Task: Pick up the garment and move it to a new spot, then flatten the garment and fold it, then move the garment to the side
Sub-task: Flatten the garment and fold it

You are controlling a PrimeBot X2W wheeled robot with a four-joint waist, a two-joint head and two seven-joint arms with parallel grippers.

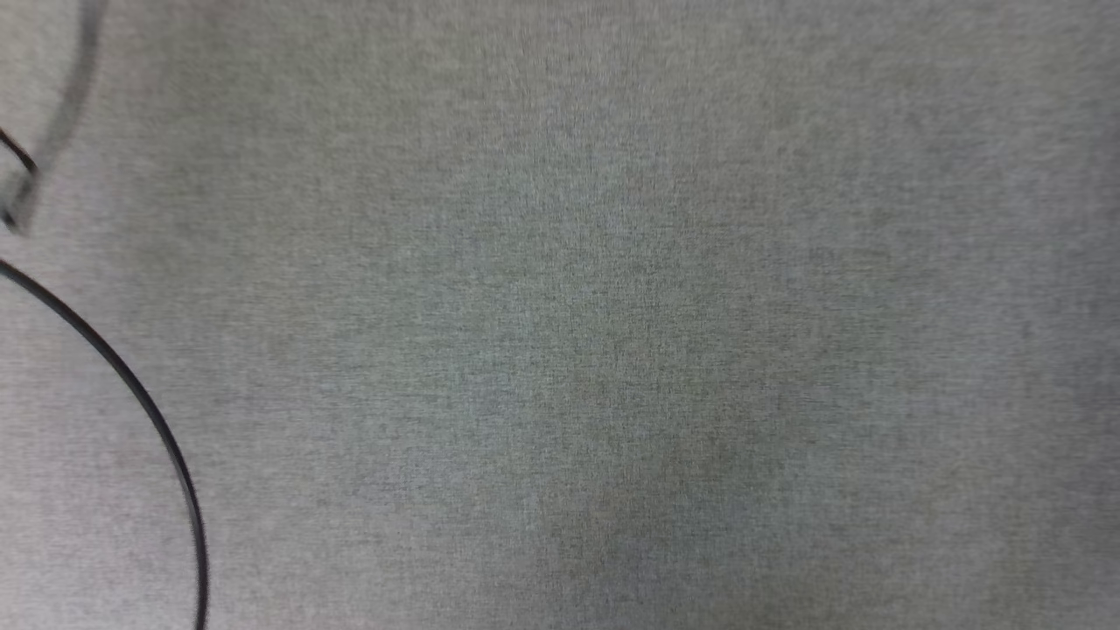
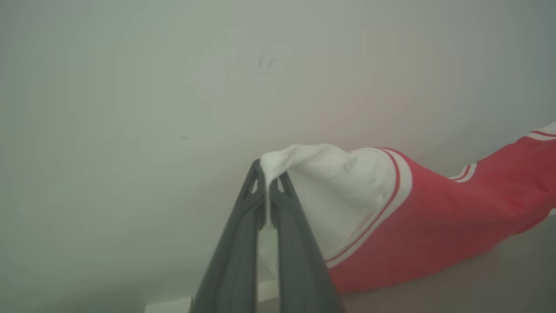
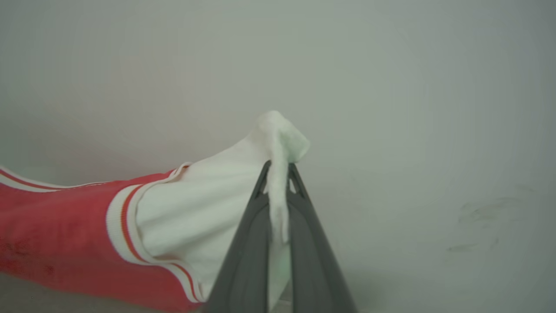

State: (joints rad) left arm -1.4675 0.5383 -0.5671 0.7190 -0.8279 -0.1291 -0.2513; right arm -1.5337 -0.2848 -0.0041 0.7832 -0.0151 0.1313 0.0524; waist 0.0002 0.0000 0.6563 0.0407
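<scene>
Step in hand, as judged: carrying the garment [image 2: 434,217] to its new spot. Move both arms together at equal height. Hold the span taut but unstrained, since thin pinches slip easily. Lay the hem down first on the grey cloth surface [image 1: 612,306], clear of the black cable [image 1: 131,385].

Your left gripper [image 2: 268,174] is clamped tight on a fold of white sleeve [image 2: 339,187]. Your right gripper [image 3: 278,167] is clamped likewise on the other sleeve [image 3: 208,204]. The red body spans between them; whether it touches anything below, you cannot tell.
</scene>
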